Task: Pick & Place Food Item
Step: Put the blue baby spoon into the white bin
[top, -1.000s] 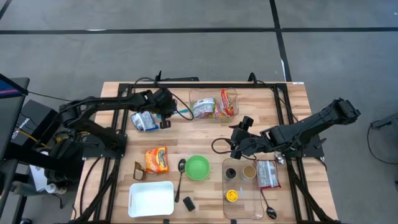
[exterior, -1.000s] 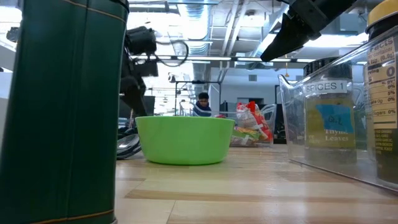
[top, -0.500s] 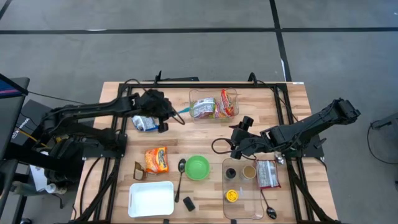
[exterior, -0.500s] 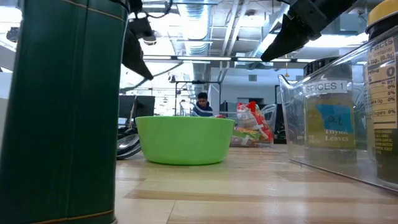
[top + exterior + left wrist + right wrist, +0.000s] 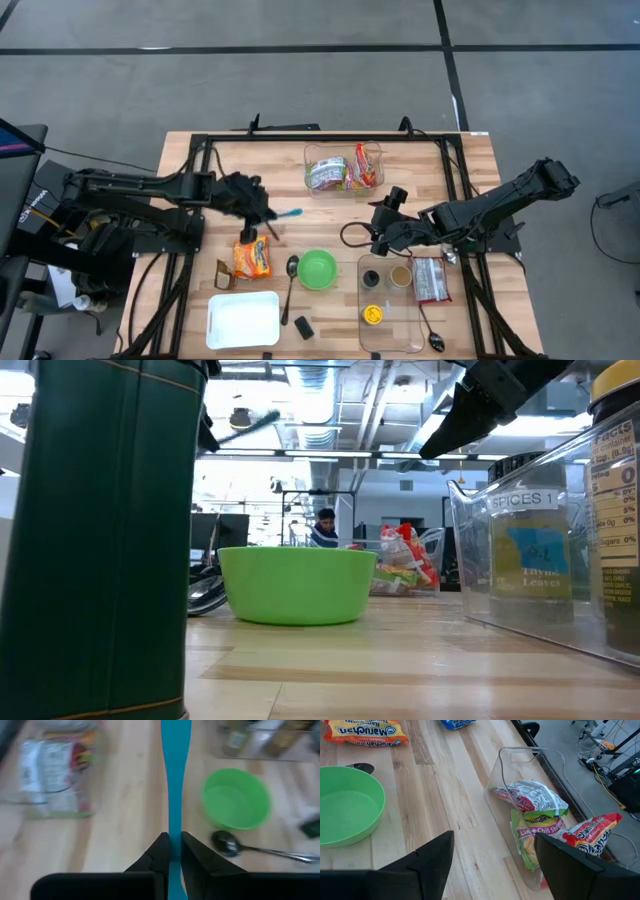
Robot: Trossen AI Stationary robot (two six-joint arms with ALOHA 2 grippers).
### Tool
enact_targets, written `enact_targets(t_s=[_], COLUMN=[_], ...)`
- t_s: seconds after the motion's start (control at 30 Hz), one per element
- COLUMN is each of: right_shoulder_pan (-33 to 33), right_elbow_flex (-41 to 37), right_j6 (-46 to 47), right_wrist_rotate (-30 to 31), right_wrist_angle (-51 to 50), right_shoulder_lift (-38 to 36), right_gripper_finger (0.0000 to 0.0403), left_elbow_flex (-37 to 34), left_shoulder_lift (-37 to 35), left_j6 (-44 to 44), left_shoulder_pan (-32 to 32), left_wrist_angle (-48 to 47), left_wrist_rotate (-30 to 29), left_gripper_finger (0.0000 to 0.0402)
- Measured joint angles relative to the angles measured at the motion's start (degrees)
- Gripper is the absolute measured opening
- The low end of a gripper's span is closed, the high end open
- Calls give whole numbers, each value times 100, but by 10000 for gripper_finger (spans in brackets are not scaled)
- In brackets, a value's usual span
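Note:
My left gripper [image 5: 264,216] hangs over the table's left middle, just beyond the far edge of an orange ramen packet [image 5: 252,257], and is shut on a long flat teal stick [image 5: 175,770]. The stick [image 5: 288,213] points toward the table's right. A green bowl [image 5: 318,269] stands near the middle, with a metal spoon [image 5: 291,270] lying beside it. Several noodle packets lie in a clear bin [image 5: 343,172] at the far middle. My right gripper [image 5: 492,862] hovers open above the wood between the bowl and the bin. A blue packet [image 5: 456,723] lies farther left. My left gripper pinches the teal stick between its two fingers [image 5: 161,852] at a narrow stretch [image 5: 174,839]. The stick runs on forward past the fingertips, along the fingers. The fingers slant downward toward the table's right. The stick is lifted clear of the table.
A white tray [image 5: 243,320] sits at the near left. A clear spice box [image 5: 395,300] with jars stands at the near right, with a packet [image 5: 432,280] and a spoon [image 5: 432,335] beside it. A small black block [image 5: 303,326] lies near the tray. A dark green can [image 5: 100,540] fills the low view's left.
My left gripper has swung from beside the blue packet at the far left toward the near edge and upward, carrying the teal stick clear of the table. It now stands over the ramen packet's far edge. My right arm has kept still.

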Motion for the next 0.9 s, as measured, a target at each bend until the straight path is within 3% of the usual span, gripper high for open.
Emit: enact_targets(t_s=[0.2,0.7,0.9], right_shoulder_pan=[4,4,4], right_elbow_flex=[1,0,2], right_j6=[2,-2,-123], right_wrist_rotate=[-1,-4,-4], right_wrist_angle=[0,0,2], right_shoulder_lift=[0,0,0], right_gripper_finger=[270,270,270], left_elbow_flex=[0,4,4], left_shoulder_lift=[-254,-384,-384], left_j6=[-264,-3071,-3540], left_shoulder_pan=[-787,-2855,-3614], left_wrist_angle=[-31,293,573], left_wrist_rotate=[-4,-39,-630], left_gripper_finger=[23,21,21])
